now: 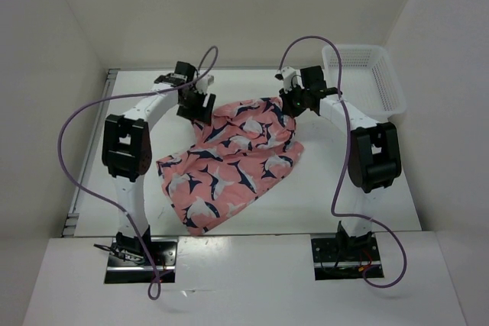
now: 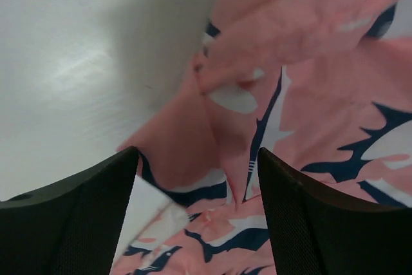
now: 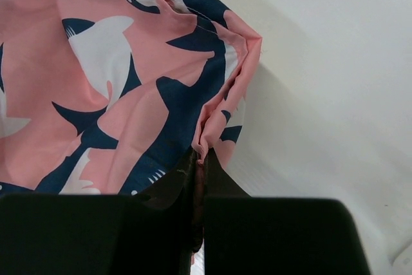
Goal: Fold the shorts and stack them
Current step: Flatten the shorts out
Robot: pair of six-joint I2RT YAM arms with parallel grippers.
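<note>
Bare table [image 1: 306,204] lies open along the near edge and at the near right, between the shorts [image 1: 233,162] and the right arm [image 1: 373,154]. The shorts cover the middle, spreading from far centre to near left. The left arm [image 1: 126,146] arches along the left side, its purple cable [image 1: 63,150] looping outward. A white basket [image 1: 391,85] fills the far right corner. Plain walls [image 1: 244,13] close in on the left, far and right sides. The left gripper [image 1: 197,104], fingers apart, and the right gripper [image 1: 294,103], pinching cloth, crowd the shorts' far edge.

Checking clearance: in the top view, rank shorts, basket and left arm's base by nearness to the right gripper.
1. shorts, table centre, corner pinched in the right gripper.
2. basket, far right corner.
3. left arm's base, near left edge.
</note>
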